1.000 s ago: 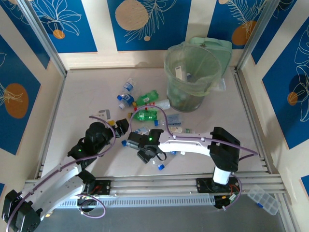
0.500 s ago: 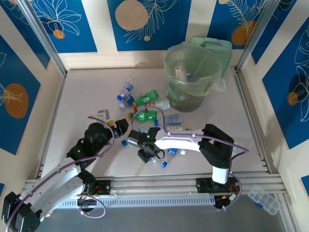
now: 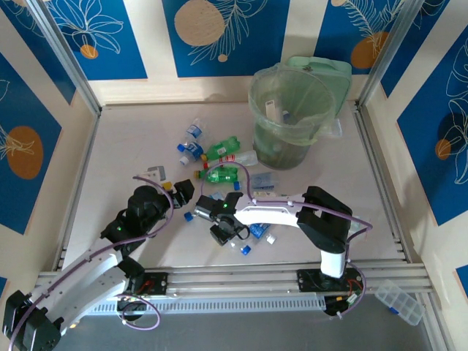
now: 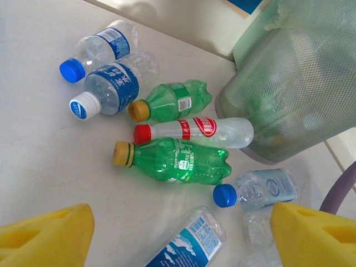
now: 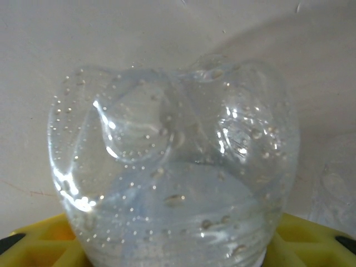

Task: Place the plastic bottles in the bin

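Several plastic bottles lie left of the bin (image 3: 256, 99), a round pale-green bucket with a clear liner. Among them are two green ones (image 4: 178, 160) (image 4: 175, 101), a white one with a red cap (image 4: 206, 129) and clear blue-labelled ones (image 4: 111, 83). My left gripper (image 4: 181, 222) hangs open above the table, over a blue-labelled bottle (image 4: 189, 242) but not touching it. My right gripper (image 3: 223, 234) is low near the table's front. In its wrist view a clear crushed bottle (image 5: 172, 167) sits wedged between the yellow fingers (image 5: 39, 245), base pointing away.
A flat pale-green lid (image 3: 338, 72) leans behind the bin. A clear compartment box (image 3: 398, 300) rests off the table at the front right. Bottles with blue caps (image 3: 246, 249) lie near the right gripper. Metal rails border the table's sides.
My right gripper has narrowed onto the clear bottle, and its elbow has folded in to the left. The left arm has not moved.
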